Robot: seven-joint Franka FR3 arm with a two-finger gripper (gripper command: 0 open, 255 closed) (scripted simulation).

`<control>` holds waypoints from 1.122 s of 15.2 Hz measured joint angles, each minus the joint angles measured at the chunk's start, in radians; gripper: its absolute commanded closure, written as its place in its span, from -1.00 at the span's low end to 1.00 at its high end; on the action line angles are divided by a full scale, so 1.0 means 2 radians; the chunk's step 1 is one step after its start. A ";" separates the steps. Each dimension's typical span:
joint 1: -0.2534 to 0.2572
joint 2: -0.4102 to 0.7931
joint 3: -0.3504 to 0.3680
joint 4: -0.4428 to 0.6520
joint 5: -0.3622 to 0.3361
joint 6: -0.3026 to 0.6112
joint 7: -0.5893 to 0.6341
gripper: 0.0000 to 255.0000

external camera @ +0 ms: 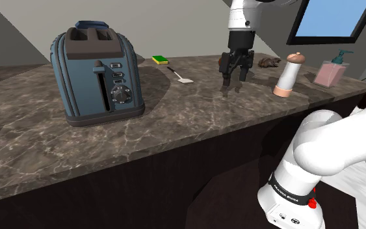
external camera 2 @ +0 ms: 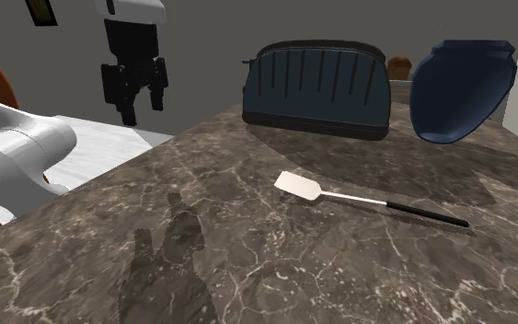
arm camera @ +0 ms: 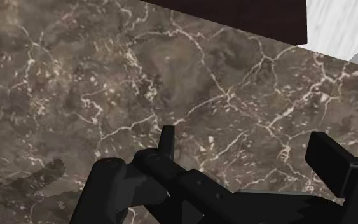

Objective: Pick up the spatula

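The spatula (external camera: 181,75) lies flat on the dark marble counter (external camera: 194,117), with a white blade (external camera 2: 300,186) and a thin black handle (external camera 2: 427,214). It rests between the toaster and my gripper in the shoulder view. My black gripper (external camera: 235,79) hangs above the counter to the right of the spatula in that view, fingers pointing down. In the second exterior view the gripper (external camera 2: 143,109) is up at the left, well apart from the blade. My fingers (arm camera: 166,143) stand open over bare marble with nothing between them.
A blue-grey toaster (external camera: 100,71) stands at the shoulder view's left. A yellow-green sponge (external camera: 160,59) lies behind the spatula. A tall cylindrical grinder (external camera: 288,73), a pink soap dispenser (external camera: 333,70) and a brown lump (external camera: 269,62) sit right of the gripper.
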 measured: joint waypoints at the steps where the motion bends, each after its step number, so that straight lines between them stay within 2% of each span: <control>1: 0.000 0.000 0.000 0.000 0.000 0.000 0.000 -1.00; 6: -0.007 0.066 -0.005 0.027 -0.005 0.049 0.003 -1.00; 13: -0.016 0.190 -0.012 0.102 -0.012 0.116 0.012 -1.00; 17: -0.023 0.260 -0.020 0.159 -0.014 0.140 0.013 -1.00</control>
